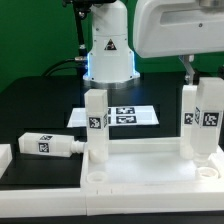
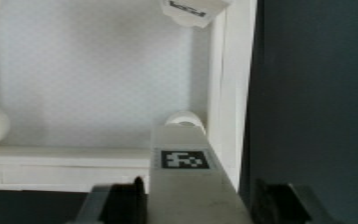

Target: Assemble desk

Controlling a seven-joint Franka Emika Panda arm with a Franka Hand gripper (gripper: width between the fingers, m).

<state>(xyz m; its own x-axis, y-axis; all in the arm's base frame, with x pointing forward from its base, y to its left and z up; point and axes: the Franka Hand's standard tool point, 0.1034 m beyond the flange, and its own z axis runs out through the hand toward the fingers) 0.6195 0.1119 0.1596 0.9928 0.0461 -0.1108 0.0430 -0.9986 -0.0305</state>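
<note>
Where the scene comes nearest, one top (image 1: 130, 172) lies flat on the black table (image 1: 30, 105), rim upward. I count three legs for certain. One, the left leg (image 1: 96, 125), stands upright in the top's corner socket toward the exterior view's left. A second, the held leg (image 1: 189, 122), stands upright at the corner toward the exterior view's right. Just beside it rises another tagged white face, and I cannot tell whether that is the same leg or a fourth. The third, the loose leg (image 1: 50, 145), lies on its side on the table, off the top toward the exterior view's left. Behind the top one marker board (image 1: 125, 115) lies flat on the table. Farthest back the arm (image 1: 108, 50) rises from its base and reaches over above the right corner, wrist pointing straight down. In the wrist view the end effector (image 2: 194, 200) is closed on the held leg, with dark fingers (image 2: 119, 200) against two opposite sides and the leg's tag toward the camera, close inside the top's rim.
</note>
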